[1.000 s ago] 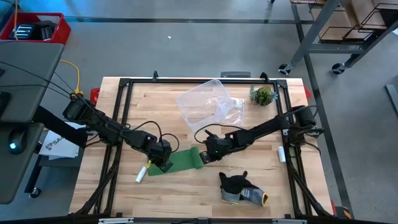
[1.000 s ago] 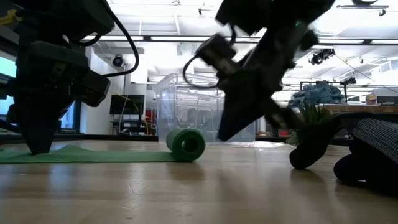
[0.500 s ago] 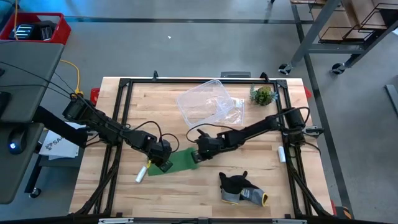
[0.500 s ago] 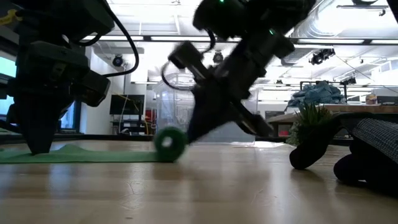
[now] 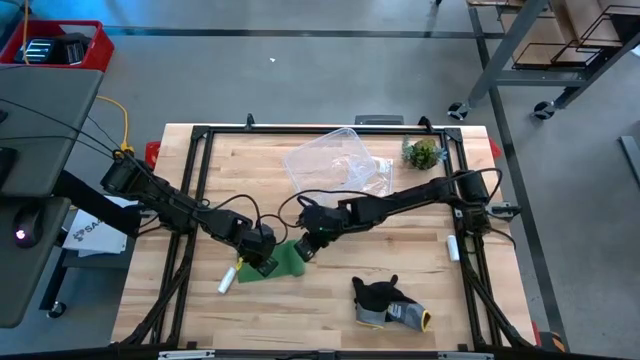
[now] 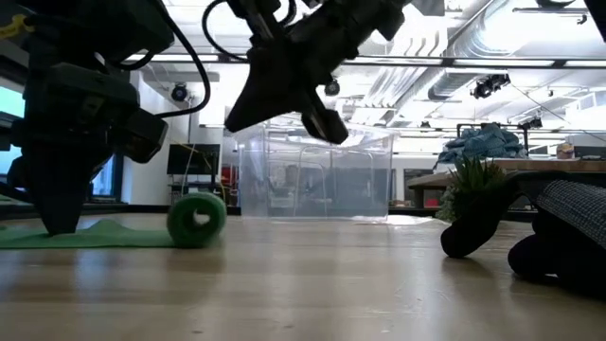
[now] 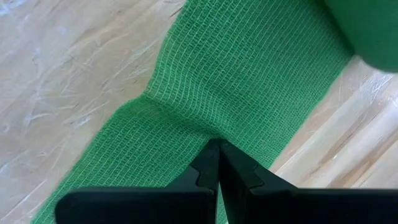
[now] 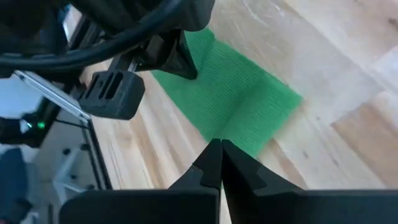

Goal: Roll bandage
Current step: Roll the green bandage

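The bright green bandage lies on the wooden table, part flat strip [image 5: 283, 265], part rolled up into a small roll [image 6: 195, 220] at the strip's right end. The roll also shows in the left wrist view [image 7: 367, 31]. My left gripper [image 5: 264, 263] is shut, with its tips down on the flat strip [image 7: 186, 93]. My right gripper [image 5: 304, 246] is shut and hangs above the roll [image 8: 264, 124]. In the low view the right gripper [image 6: 233, 123] stands clear above the roll. My left gripper presses its shut fingertips [image 7: 208, 163] down on the flat strip [image 7: 186, 124], about midway across its width. The fingers come from above. The strip lies on the table and puckers a little at the tips.
A clear plastic container [image 5: 335, 165] and a small plant [image 5: 422, 153] stand at the far side. A dark grey glove [image 5: 390, 303] lies near the front. A small white cylinder [image 5: 228, 280] lies left of the strip and another [image 5: 452, 247] by the right frame.
My right gripper has gone toward the table's left edge and pushed the roll along the strip toward my left gripper, then risen off it. The roll has rolled left and the flat part is shorter. The end under my left gripper has stayed put.
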`<state>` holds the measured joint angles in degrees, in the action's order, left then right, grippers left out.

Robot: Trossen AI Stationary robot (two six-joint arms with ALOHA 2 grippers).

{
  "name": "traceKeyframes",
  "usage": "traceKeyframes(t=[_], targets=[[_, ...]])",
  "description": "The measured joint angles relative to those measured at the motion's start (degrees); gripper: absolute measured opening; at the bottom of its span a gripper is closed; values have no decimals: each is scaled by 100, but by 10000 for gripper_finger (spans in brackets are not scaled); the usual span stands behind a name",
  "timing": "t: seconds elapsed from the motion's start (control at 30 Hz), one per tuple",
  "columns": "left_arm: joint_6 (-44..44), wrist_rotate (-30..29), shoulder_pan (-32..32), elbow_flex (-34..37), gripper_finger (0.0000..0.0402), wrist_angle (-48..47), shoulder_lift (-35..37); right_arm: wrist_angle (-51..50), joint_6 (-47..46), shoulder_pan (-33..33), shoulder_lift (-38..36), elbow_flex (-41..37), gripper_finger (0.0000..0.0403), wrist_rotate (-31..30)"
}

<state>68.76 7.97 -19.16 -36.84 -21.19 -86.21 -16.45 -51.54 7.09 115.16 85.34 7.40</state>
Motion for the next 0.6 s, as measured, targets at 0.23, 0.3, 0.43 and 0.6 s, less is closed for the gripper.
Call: traceKeyframes(t=[0.23, 0.3, 0.43, 0.6], targets=[[-2, 10, 7, 0, 1, 4, 0, -943, 657, -160, -246, 204, 0, -79], [-54, -21, 7, 0, 1, 26, 0, -1118, 662, -222, -413, 92, 0, -48], [-135, -48, 35, -2, 1, 1, 2, -1330, 804, -323, -652, -207, 0, -37], [-147, -138, 38, 4, 1, -200, 150, -1287, 853, -378, -946, -588, 0, 75]])
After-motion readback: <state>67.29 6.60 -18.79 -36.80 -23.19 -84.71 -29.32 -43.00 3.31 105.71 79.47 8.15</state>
